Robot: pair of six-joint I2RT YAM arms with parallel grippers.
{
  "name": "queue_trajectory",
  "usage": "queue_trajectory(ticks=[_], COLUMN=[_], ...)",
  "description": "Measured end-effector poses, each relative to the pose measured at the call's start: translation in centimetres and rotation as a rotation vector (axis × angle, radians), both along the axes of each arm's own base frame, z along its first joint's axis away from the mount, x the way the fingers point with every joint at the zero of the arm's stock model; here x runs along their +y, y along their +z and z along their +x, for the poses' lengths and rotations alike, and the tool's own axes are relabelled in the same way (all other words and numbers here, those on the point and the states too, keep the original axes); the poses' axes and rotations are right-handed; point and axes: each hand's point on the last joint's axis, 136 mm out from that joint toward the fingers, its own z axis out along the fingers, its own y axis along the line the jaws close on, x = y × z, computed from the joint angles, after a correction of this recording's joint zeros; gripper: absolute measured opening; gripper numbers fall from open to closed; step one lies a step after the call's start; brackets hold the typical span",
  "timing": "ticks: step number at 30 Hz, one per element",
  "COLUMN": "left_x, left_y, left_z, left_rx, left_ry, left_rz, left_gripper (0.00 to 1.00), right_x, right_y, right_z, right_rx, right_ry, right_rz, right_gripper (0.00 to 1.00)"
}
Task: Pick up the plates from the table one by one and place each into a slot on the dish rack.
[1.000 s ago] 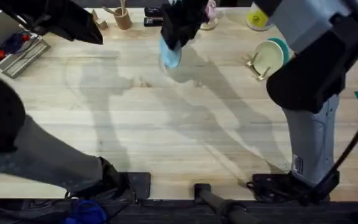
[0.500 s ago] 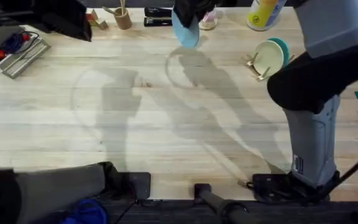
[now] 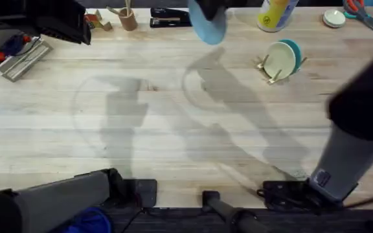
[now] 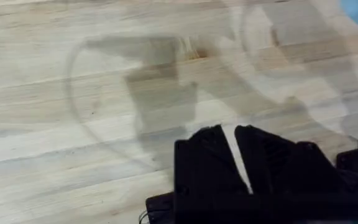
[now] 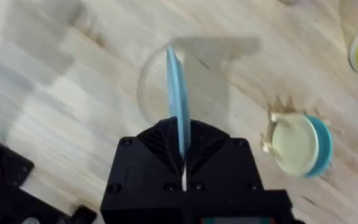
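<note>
Plate colour is light blue, and this light blue plate (image 5: 178,93) is plain, round and thin, seen on edge from the right wrist camera. The right gripper (image 5: 183,152) holds it by the rim, the black fingers closed on both faces, and the plate stands out beyond the fingertips above the table (image 3: 173,129). In the overhead view it hangs near the far edge of the table (image 3: 207,26). To one side, well apart, the dish rack (image 3: 269,68) holds a pale yellow plate (image 3: 280,59) and a teal plate (image 3: 295,50) upright. The left gripper (image 4: 235,140) has its fingers almost together, with a narrow gap and nothing between.
</note>
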Motion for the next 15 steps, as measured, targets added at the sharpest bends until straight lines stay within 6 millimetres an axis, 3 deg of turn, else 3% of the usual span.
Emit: queue_trajectory(ticks=[3,4,5,8,9,15], left_x=[0.1,0.1,0.1,0.1,0.1,0.1], left_y=[0.0,0.0,0.0,0.1,0.1,0.4], left_z=[0.0,-0.1,-0.1,-0.1,-0.2,-0.4], left_rx=[-0.001,-0.001,-0.002,-0.005,-0.007,-0.016], left_ry=[0.000,-0.002,-0.004,-0.003,-0.002,-0.002], left_rz=[0.004,0.007,0.009,0.011,0.011,0.013], left_gripper=[0.244,0.317,0.433,0.906,0.974,0.995], right_x=[-1.9,-2.6,-3.1,-4.6,-4.9,-6.3], right_y=[1.1,1.6,2.0,3.5,4.0,6.7], right_z=[-1.2,-1.5,-1.7,-2.3,-2.5,-3.8], right_rx=[-0.011,-0.019,-0.027,-0.059,-0.071,-0.146], right_ry=[-0.013,-0.022,-0.031,-0.052,-0.057,-0.066], right_rz=[-0.012,-0.011,-0.009,0.005,0.009,0.036], right_gripper=[0.035,0.035,0.035,0.035,0.035,0.035])
